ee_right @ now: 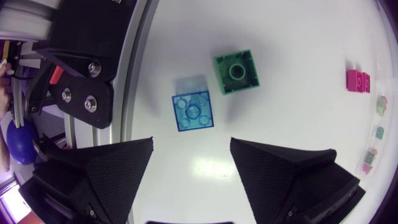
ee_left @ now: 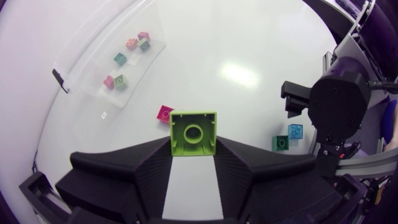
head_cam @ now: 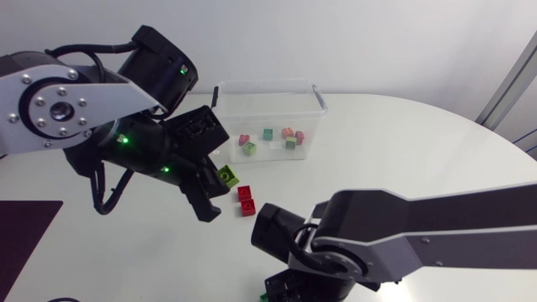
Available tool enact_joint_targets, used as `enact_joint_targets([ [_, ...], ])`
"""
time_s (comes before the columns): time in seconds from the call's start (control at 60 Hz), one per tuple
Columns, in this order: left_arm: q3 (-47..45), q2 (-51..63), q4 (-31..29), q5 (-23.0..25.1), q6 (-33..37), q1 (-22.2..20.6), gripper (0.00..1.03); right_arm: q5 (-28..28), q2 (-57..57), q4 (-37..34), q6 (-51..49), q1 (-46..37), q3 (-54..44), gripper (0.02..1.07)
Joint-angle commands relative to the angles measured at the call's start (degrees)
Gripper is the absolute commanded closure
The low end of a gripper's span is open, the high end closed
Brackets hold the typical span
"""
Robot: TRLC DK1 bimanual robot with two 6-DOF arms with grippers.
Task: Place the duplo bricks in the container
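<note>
Closest in, the left claw pinches a lime-green duplo brick, one black finger pressed on each side of it. In the head view this brick sits near the middle of the worktop, just beside a red brick that lies on the surface toward the near edge.

The clear container stands near the far edge of the worktop. Several small bricks already lie on its floor, pink, green and orange among them.

The right claw is spread wide and pinches nothing. It hangs over the near edge of the worktop. Just ahead of its fingers lies a translucent blue brick, and beside that, slightly apart, a dark green brick. From the left wrist view, the blue and green pair rests close to the right arm, well apart from the container.
</note>
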Motion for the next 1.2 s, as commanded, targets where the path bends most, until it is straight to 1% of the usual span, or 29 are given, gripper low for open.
enact_joint_targets([
  [0.0,0.1,-0.2,-0.9,-0.2,1.6,1.2,0.78,0.5,2.9,-0.8,-1.8,1.0,1.5,0.15],
  [0.067,-0.2,-0.2,-0.8,-0.1,1.9,1.5,0.78,1.1,4.8,-0.1,-1.7,1.2,2.2,0.17],
  [0.25,-0.8,-0.8,-0.9,0.4,2.4,2.4,0.78,2.4,7.5,-1.0,-1.8,1.2,4.7,0.18],
  [0.35,-0.8,-0.9,-0.9,0.9,2.7,3.1,0.78,3.0,9.0,-0.9,-1.7,1.2,5.8,0.24],
  [0.417,-0.8,-0.9,-1.0,1.4,3.1,3.9,0.78,3.1,10.4,-0.5,-1.7,1.6,6.1,0.34],
  [0.433,-0.8,-0.9,-1.0,1.4,3.1,3.9,0.78,3.2,10.5,-0.4,-1.6,1.6,6.1,0.35],
  [0.45,-0.9,-0.9,-1.0,1.5,3.2,4.1,0.78,3.2,11.1,-0.1,-1.4,1.8,6.1,0.40],
  [0.467,-0.9,-0.9,-1.0,1.5,3.3,4.1,0.78,3.2,11.3,-0.1,-1.4,1.9,6.1,0.42],
  [0.5,-1.0,-1.1,-1.0,1.5,3.5,4.4,0.78,3.3,11.9,0.4,-1.3,2.3,5.9,0.51],
  [0.533,-1.0,-1.2,-1.0,1.5,3.8,4.8,0.78,3.4,12.0,1.0,-1.2,2.7,5.6,0.61],
  [0.567,-1.0,-1.3,-1.0,1.5,3.9,5.0,0.78,3.3,12.0,1.4,-1.1,2.9,5.5,0.68],
  [0.583,-1.0,-1.5,-1.1,1.6,4.2,5.3,0.78,3.2,12.0,1.6,-0.9,3.1,5.4,0.70],
  [0.833,0.2,-1.5,-1.3,2.2,4.5,6.4,0.78,3.5,8.8,2.0,0.7,2.9,4.7,0.72],
  [0.967,1.2,-0.6,-1.0,2.3,4.5,6.4,0.78,4.1,6.3,1.7,0.3,-0.4,4.8,0.72],
  [1.1,4.4,0.6,-1.0,2.3,3.8,6.4,0.78,4.7,2.6,0.3,-0.3,-3.2,4.6,0.72],
  [1.183,8.1,3.2,-1.0,2.3,3.6,7.0,0.78,4.7,-0.3,-0.4,-0.6,-5.8,5.1,0.72],
])
